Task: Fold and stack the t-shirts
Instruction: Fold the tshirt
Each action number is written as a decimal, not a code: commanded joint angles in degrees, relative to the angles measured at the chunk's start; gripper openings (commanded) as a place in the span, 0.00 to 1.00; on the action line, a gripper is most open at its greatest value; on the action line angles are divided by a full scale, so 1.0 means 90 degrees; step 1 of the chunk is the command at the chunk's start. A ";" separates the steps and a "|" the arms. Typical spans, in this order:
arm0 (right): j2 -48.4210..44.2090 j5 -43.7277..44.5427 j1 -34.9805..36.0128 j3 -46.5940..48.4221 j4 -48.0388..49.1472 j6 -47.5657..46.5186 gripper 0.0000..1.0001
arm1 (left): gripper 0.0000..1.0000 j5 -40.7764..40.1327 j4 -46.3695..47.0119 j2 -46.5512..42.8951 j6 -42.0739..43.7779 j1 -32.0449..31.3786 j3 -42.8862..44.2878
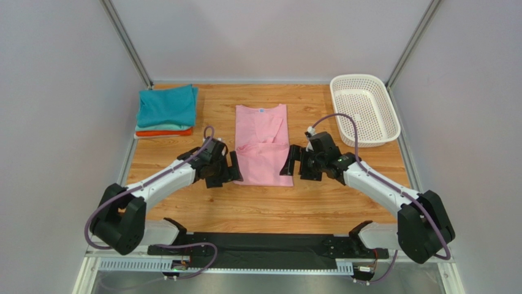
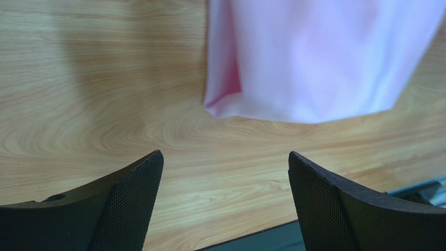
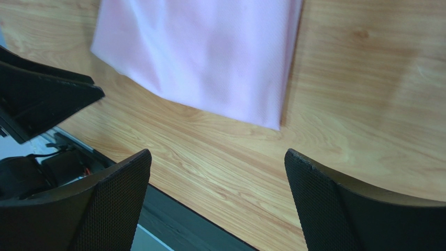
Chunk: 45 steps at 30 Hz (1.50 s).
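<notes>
As the pink t-shirt (image 1: 263, 144) lies flat on the table (image 1: 269, 205) as a long strip, with its hem corners just ahead of the tips of both pincers, the step in hand seems to be folding the hem up toward the collar. The left pincer (image 1: 234, 167) and the right pincer (image 1: 293, 162) both stand with jaws wide apart and empty, so each should pinch all layers at its own corner and lift evenly together. The folded stack (image 1: 166, 110) lies well beyond the left pincer.
</notes>
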 commanded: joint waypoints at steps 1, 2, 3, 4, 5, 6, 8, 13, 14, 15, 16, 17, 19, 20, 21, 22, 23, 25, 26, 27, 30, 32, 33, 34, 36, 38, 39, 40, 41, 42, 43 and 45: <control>0.0090 0.0229 0.0008 -0.0170 -0.0293 -0.0175 1.00 | 0.93 -0.0249 -0.0174 0.0588 -0.0035 0.0091 0.0271; 0.0139 0.0229 0.0017 -0.0190 -0.0293 -0.0175 1.00 | 0.91 -0.0269 -0.0174 0.0746 -0.0045 0.0091 0.0311; 0.0255 0.0229 0.0008 -0.0200 -0.0293 -0.0194 1.00 | 0.87 -0.0259 -0.0154 0.0883 -0.0045 0.0100 0.0360; 0.0315 0.0229 0.0008 -0.0209 -0.0235 -0.0185 1.00 | 0.85 -0.0240 -0.0135 0.1155 -0.0055 0.0101 0.0418; 0.0431 0.0229 0.0008 -0.0219 -0.0205 -0.0185 1.00 | 0.82 -0.0230 -0.0135 0.1283 -0.0093 0.0101 0.0438; 0.0481 0.0220 0.0017 -0.0229 -0.0176 -0.0185 1.00 | 0.76 -0.0201 -0.0135 0.1410 -0.0113 0.0101 0.0457; 0.0569 0.0181 0.0017 -0.0258 -0.0069 -0.0165 1.00 | 0.67 -0.0142 -0.0105 0.1713 -0.0133 0.0101 0.0458; 0.0861 0.0210 0.0037 -0.0366 0.0186 -0.0155 0.95 | 0.37 0.0014 0.0128 0.1978 -0.0143 0.0091 0.0273; 0.0959 0.0210 0.0066 -0.0366 0.0215 -0.0165 0.94 | 0.30 0.0063 0.0245 0.1978 -0.0133 0.0100 0.0243; 0.1018 0.0210 0.0085 -0.0366 0.0292 -0.0184 0.91 | 0.26 0.0092 0.0295 0.1987 -0.0094 0.0101 0.0233; 0.1086 0.0210 0.0105 -0.0375 0.0332 -0.0194 0.90 | 0.22 0.0170 0.0343 0.2007 -0.0094 0.0101 0.0194; 0.1212 0.0210 0.0115 -0.0356 0.0371 -0.0194 0.88 | 0.17 0.0209 0.0431 0.2017 -0.0094 0.0101 0.0194; 0.1369 0.0190 0.0173 -0.0337 0.0576 -0.0233 0.82 | 0.07 0.0268 0.0490 0.2075 -0.0055 0.0101 0.0194; 0.1544 0.0190 0.0174 -0.0337 0.0673 -0.0282 0.77 | 0.00 0.0317 0.0529 0.2095 -0.0026 0.0101 0.0194; 0.1642 0.0297 0.0174 -0.0298 0.0742 -0.0379 0.70 | 0.00 0.0336 0.0549 0.2105 -0.0006 0.0101 0.0213; 0.1730 0.0365 0.0164 -0.0162 0.0752 -0.0419 0.66 | 0.00 0.0346 0.0559 0.2114 0.0033 0.0101 0.0214; 0.1896 0.0424 0.0164 -0.0112 0.0752 -0.0477 0.61 | 0.00 0.0356 0.0578 0.2114 0.0062 0.0101 0.0204; 0.2091 0.0503 0.0174 0.0034 0.0733 -0.0526 0.49 | 0.00 0.0327 0.0598 0.2066 0.0072 0.0101 0.0184; 0.2141 0.0454 0.0174 0.0064 0.0733 -0.0526 0.45 | 0.00 0.0308 0.0598 0.2046 0.0063 0.0101 0.0165; 0.2170 0.0348 0.0183 0.0064 0.0723 -0.0536 0.34 | 0.00 0.0307 0.0579 0.1988 0.0043 0.0101 0.0136; 0.2035 0.0240 0.0203 -0.0033 0.0626 -0.0448 0.19 | 0.00 0.0385 0.0569 0.1696 0.0014 0.0101 -0.0010; 0.1693 0.0200 0.0261 -0.0170 0.0518 -0.0400 0.14 | 0.00 0.0444 0.0569 0.1452 -0.0025 0.0101 -0.0137; 0.1537 0.0103 0.0281 -0.0219 0.0392 -0.0380 0.12 | 0.00 0.0473 0.0569 0.1151 -0.0025 0.0101 -0.0302; 0.1381 0.0044 0.0320 -0.0258 0.0314 -0.0370 0.11 | 0.00 0.0502 0.0559 0.0974 -0.0025 0.0101 -0.0391; 0.0874 -0.0247 0.0349 -0.0297 -0.0007 -0.0419 0.10 | 0.00 0.0571 0.0549 0.0332 -0.0016 0.0101 -0.0712; 0.0414 -0.0677 0.0359 -0.0249 -0.0233 -0.0700 0.10 | 0.00 0.0659 0.0481 -0.0207 -0.0006 0.0091 -0.0947; 0.0287 -0.0979 0.0369 -0.0191 -0.0621 -0.0770 0.10 | 0.00 0.0659 0.0413 -0.0790 0.0014 0.0091 -0.1103; 0.0006 -0.1088 0.0379 -0.0064 -0.0808 -0.0828 0.11 | 0.00 0.0678 0.0219 -0.1076 0.0033 0.0081 -0.1153; -0.0123 -0.1166 0.0437 -0.0005 -0.1187 -0.0887 0.11 | 0.00 0.0669 0.0082 -0.1369 0.0033 0.0071 -0.1173; -0.0260 -0.1283 0.0447 0.0025 -0.1375 -0.0888 0.11 | 0.00 0.0649 -0.0055 -0.1913 0.0062 0.0052 -0.1173; -0.0493 -0.1400 0.0466 0.0112 -0.1522 -0.0878 0.11 | 0.00 0.0640 -0.0182 -0.2180 0.0082 0.0042 -0.1144; -0.0719 -0.1945 0.0515 0.0142 -0.1776 -0.0810 0.12 | 0.00 0.0571 -0.0641 -0.2871 0.0121 0.0042 -0.0989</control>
